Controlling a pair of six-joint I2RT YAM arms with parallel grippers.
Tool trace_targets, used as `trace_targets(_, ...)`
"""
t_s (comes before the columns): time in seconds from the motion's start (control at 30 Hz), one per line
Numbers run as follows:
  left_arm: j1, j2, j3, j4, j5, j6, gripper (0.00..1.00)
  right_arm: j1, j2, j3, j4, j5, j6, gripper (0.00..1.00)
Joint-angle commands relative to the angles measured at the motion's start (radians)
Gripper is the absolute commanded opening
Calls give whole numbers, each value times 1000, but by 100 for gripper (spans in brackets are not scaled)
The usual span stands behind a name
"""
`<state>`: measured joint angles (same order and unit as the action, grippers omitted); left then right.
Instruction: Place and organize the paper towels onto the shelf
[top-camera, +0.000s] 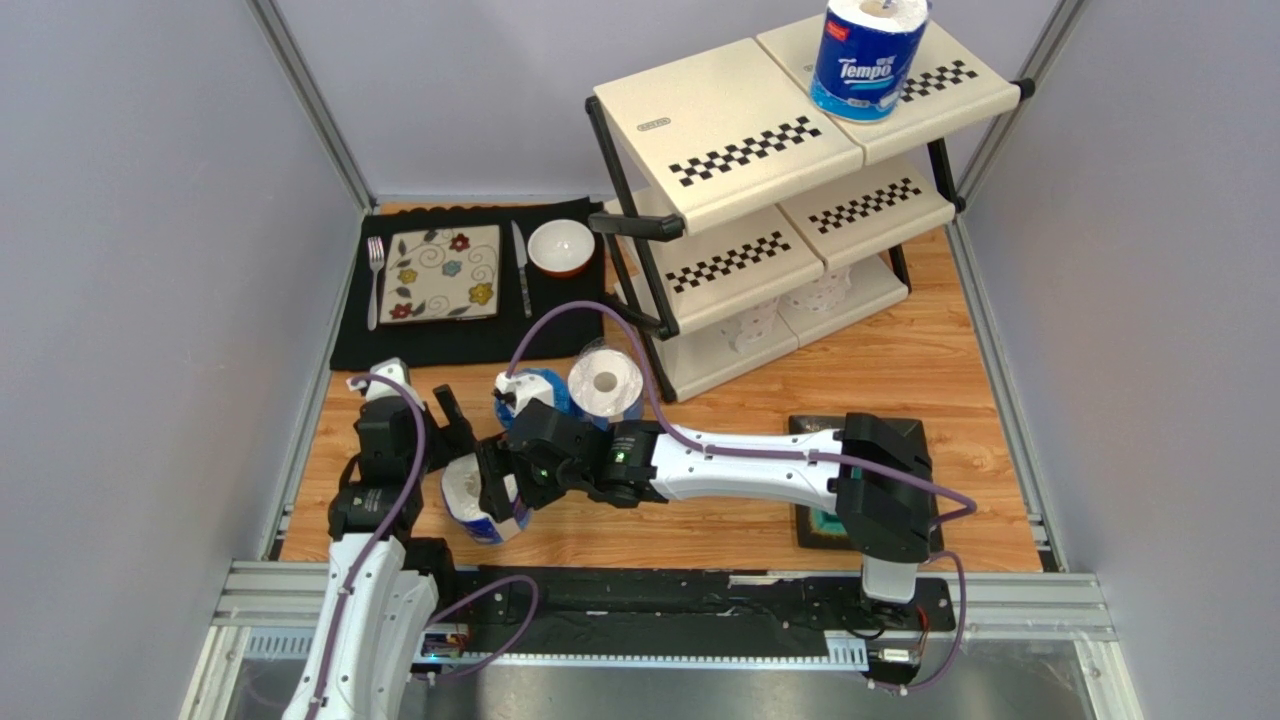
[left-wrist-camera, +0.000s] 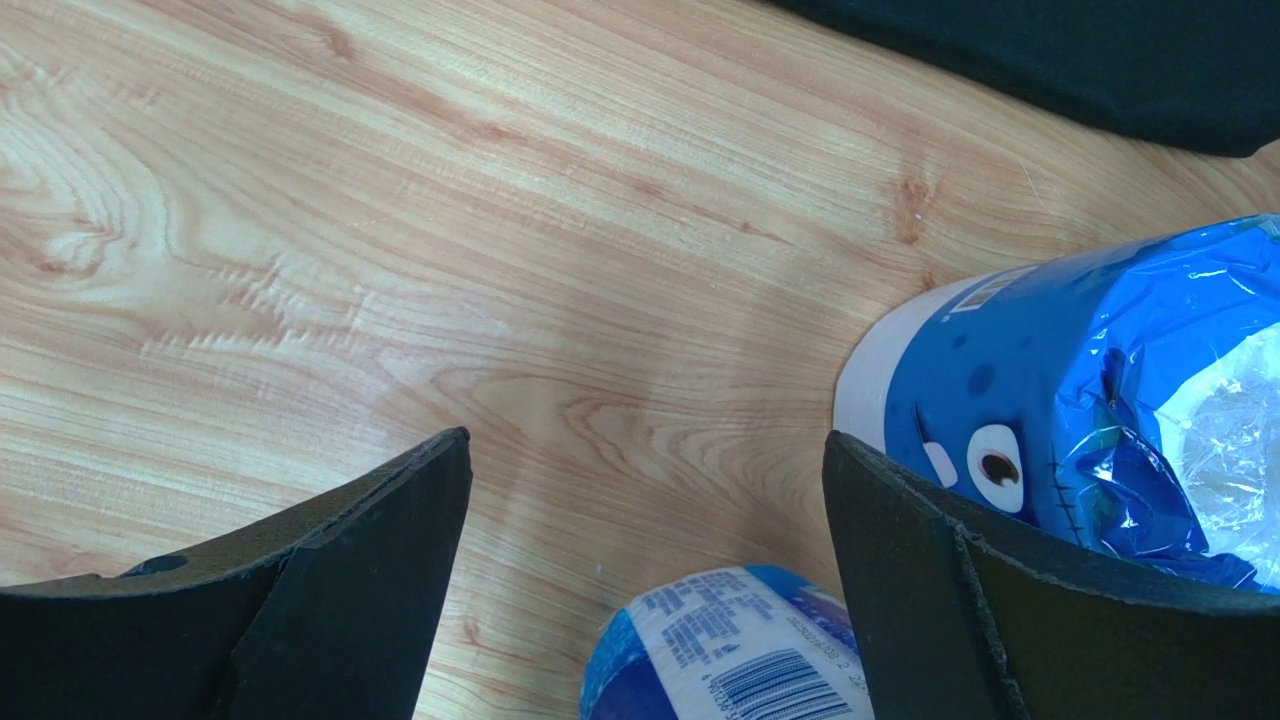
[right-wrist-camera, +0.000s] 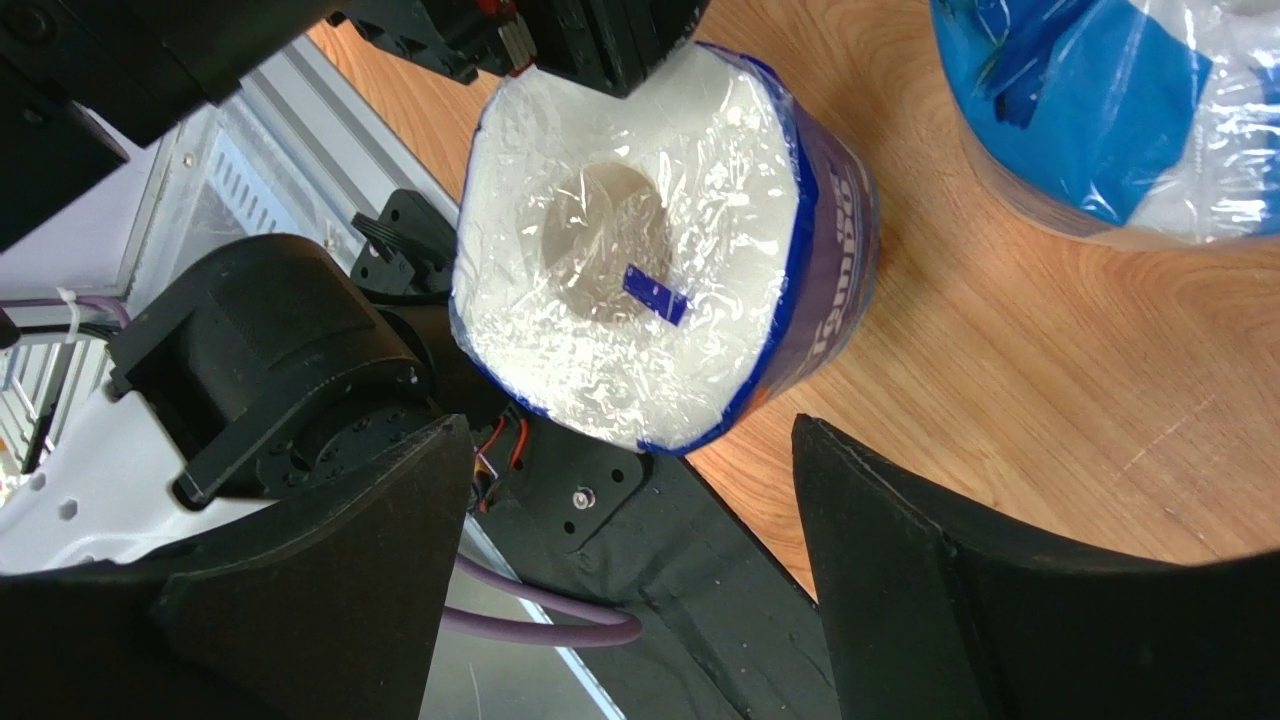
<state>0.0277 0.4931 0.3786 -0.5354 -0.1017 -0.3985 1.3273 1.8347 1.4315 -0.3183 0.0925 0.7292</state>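
Well, the right pincer (right-wrist-camera: 631, 428) is spread wide and has hold of nothing. A wrapped roll (right-wrist-camera: 661, 255) lines up with the gap between its black fingers (right-wrist-camera: 346, 585), and neither finger touches it. That roll stands on end near the front edge of the bench (top-camera: 902, 375), close against the left arm. It has a blue wrapper round its side and clear film over its white top and core.

The left pincer (left-wrist-camera: 643, 443) is open as well, with only bare wood between its fingers. A crumpled blue roll (left-wrist-camera: 1082, 405) lies just behind one finger; I cannot tell whether they touch. The printed end of another roll shows at the bottom edge of that view.

From above, the crumpled blue roll sits mid-bench, just beside an upright roll (top-camera: 606, 383) whose white top and open core face up.

The shelf (top-camera: 721, 135) stands at the far right of the bench. One Tempo roll (top-camera: 869, 60) stands upright on the right panel of its top tier. Two plain white rolls (top-camera: 759, 323) seem to sit on the bottom tier, half hidden under the tier above.

At the far left a black mat (top-camera: 353, 338) carries a flowered plate (top-camera: 440, 275), a fork (top-camera: 376, 278), a knife (top-camera: 520, 267) and a bowl (top-camera: 561, 245).
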Motion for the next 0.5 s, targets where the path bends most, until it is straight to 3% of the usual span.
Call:
trace_targets(0.0,-2,-1,8,15,13,-5,96,1,32,66,-10,38,22,82)
trace_targets(0.47,-2,-7,6,15,16,-2,96,-28,129,150,-54,128,67,81)
